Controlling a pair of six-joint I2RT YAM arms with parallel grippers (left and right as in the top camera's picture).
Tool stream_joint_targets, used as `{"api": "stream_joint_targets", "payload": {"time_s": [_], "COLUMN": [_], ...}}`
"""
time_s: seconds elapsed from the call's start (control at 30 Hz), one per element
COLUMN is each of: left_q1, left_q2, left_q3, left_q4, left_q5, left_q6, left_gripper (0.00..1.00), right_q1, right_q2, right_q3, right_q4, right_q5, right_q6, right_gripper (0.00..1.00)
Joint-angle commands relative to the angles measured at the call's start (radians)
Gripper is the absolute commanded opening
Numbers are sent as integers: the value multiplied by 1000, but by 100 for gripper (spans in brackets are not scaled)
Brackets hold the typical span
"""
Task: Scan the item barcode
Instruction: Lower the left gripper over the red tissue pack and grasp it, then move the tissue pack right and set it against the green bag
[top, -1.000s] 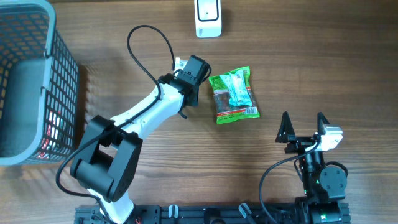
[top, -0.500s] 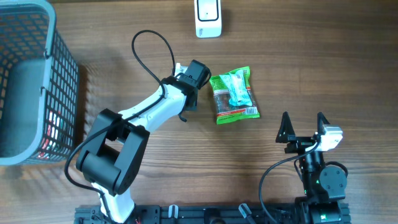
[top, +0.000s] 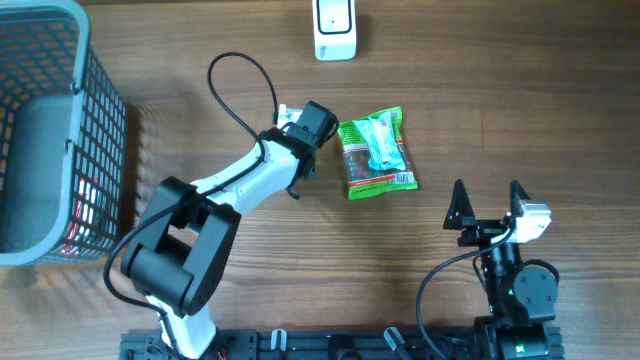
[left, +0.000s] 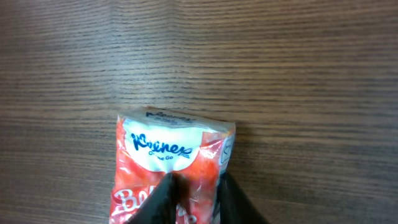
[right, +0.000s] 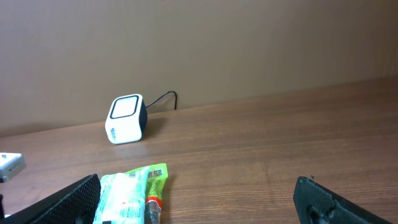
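In the left wrist view, a red and white Kleenex tissue pack (left: 171, 155) lies on the wooden table. My left gripper (left: 198, 186) is shut on its near end, one finger on top of the wrap and the other at its right edge. From overhead the left gripper (top: 312, 125) hides the pack and sits just left of a green snack packet (top: 375, 152). The white barcode scanner (top: 335, 27) stands at the table's far edge, also visible as the scanner (right: 126, 118) in the right wrist view. My right gripper (top: 488, 205) rests open and empty at the front right.
A grey mesh basket (top: 100, 150) stands at the far left with something red inside. The green packet (right: 130, 196) lies ahead and to the left of the right gripper (right: 199, 208). A black cable loops above the left arm.
The left jaws have narrowed onto the tissue pack, and the left wrist shifted slightly. The right arm has not moved.
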Motion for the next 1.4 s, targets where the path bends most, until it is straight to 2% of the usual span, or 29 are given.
{"api": "stream_joint_targets", "payload": {"time_s": [0.0, 0.07, 0.1, 0.13, 0.27, 0.33, 0.37, 0.43, 0.63, 0.83, 0.9, 1.0, 1.13, 1.23, 1.37], "left_q1": [7, 7, 7, 7, 7, 6, 7, 7, 8, 8, 10, 30, 71, 103, 136], "left_q2": [35, 35, 35, 35, 47, 57, 62, 64, 24, -158, -218, -256, -243, -224, -223], "left_q3": [-48, -48, -48, -48, -48, -49, -49, -49, -23, 34, 34, 34, 32, 7, -62], "left_q4": [-12, -12, -12, -12, -13, -13, -13, -14, -39, -61, -66, -74, -55, 15, 140], "left_q5": [38, 38, 38, 38, 106, 113, 113, 113, 102, 168, 183, 267, 520, 686, 782], "left_q6": [-21, -22, -31, -46, -55, -54, -54, -54, -22, -55, -106, -130, -160, -181, -239], "left_gripper": [8, 8, 17, 20, 27, 21, 13, 4, 4, 4, 4, 4, 4, 4, 4], "right_q1": [-5, -5, -5, -5, -5, -5, -5, -5, -5, -5, -5, -5, -5, -5, -5], "right_q2": [-3, -3, -3, -3, -3, -3, -3, -3, -3, -3, -3, -3, -3, -3, -3], "right_q3": [-1, -1, -1, -1, -1, -1, -1, -1, -1, -1, -1, -1, -1, -1, -1], "right_q4": [5, 5, 5, 5, 5, 5, 5, 5, 5, 5, 5, 5, 5, 5, 5], "right_q5": [13, 13, 13, 13, 13, 13, 13, 13, 13, 13, 13, 13, 13, 13, 13], "right_q6": [3, 3, 4, 3, 3, 3, 3, 3, 4, 3, 4, 3, 3, 3, 4], "right_gripper": [100, 100, 100, 100, 100, 99, 100, 100, 100, 100, 100, 100, 100, 100, 100]}}
